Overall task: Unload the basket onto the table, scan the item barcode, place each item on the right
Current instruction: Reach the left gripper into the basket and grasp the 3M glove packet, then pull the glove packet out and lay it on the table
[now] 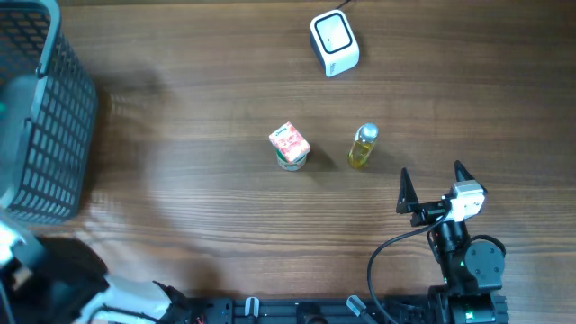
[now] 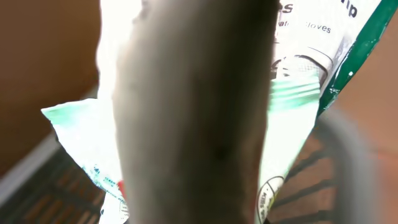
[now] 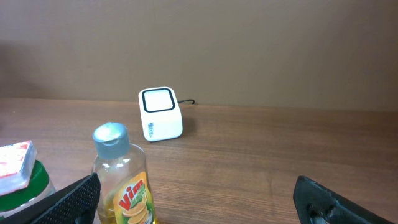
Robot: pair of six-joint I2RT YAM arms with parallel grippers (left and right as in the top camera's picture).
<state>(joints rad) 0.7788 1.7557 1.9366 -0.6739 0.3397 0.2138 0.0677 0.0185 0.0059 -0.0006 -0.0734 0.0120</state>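
The left wrist view is filled by a white and green packet [image 2: 84, 140] with printed text, pressed against a blurred dark finger [image 2: 193, 106] of my left gripper [image 2: 199, 199], which is shut on it above dark basket slats [image 2: 43, 193]. The white barcode scanner [image 1: 334, 41] [image 3: 160, 114] stands at the far side of the table. My right gripper [image 1: 434, 183] [image 3: 199, 205] hangs open near the front right, with nothing between its fingers. It points toward the scanner.
A dark mesh basket [image 1: 49, 117] stands at the table's left end. A yellow Vim bottle [image 1: 363, 147] [image 3: 124, 177] and a small green-lidded jar with a pink printed box on top stand mid-table, just ahead of the right gripper.
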